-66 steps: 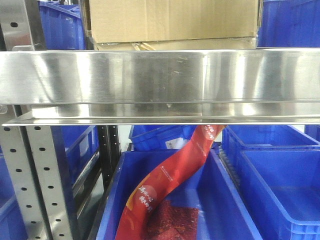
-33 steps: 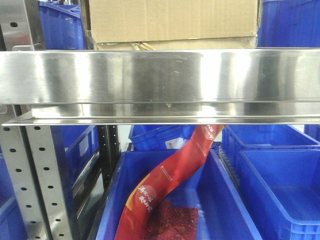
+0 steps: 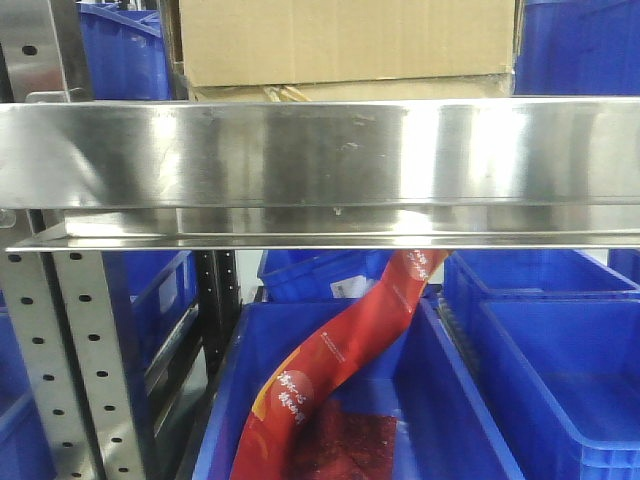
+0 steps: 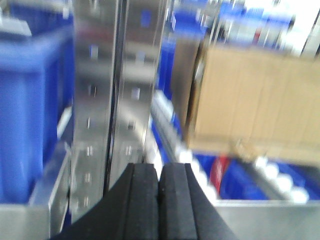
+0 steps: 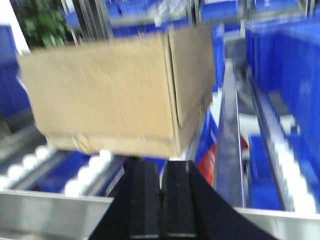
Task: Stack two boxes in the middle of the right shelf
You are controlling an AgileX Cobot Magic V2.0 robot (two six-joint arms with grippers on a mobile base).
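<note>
Two boxes (image 3: 345,40) appear already stacked on your shelf (image 3: 320,150), upper one resting on a thin lower one. Left gripper (image 4: 159,192) and right gripper (image 5: 161,200): jaws together, empty. Judged: stacking done, only withdrawal left.

Deep blue plastic bins (image 3: 560,370) filled the space below and behind the rack, packed side by side. One bin held a long red printed foil packet (image 3: 340,370) leaning diagonally. A leafy green plant (image 5: 45,22) stood blurred at the far left.
</note>
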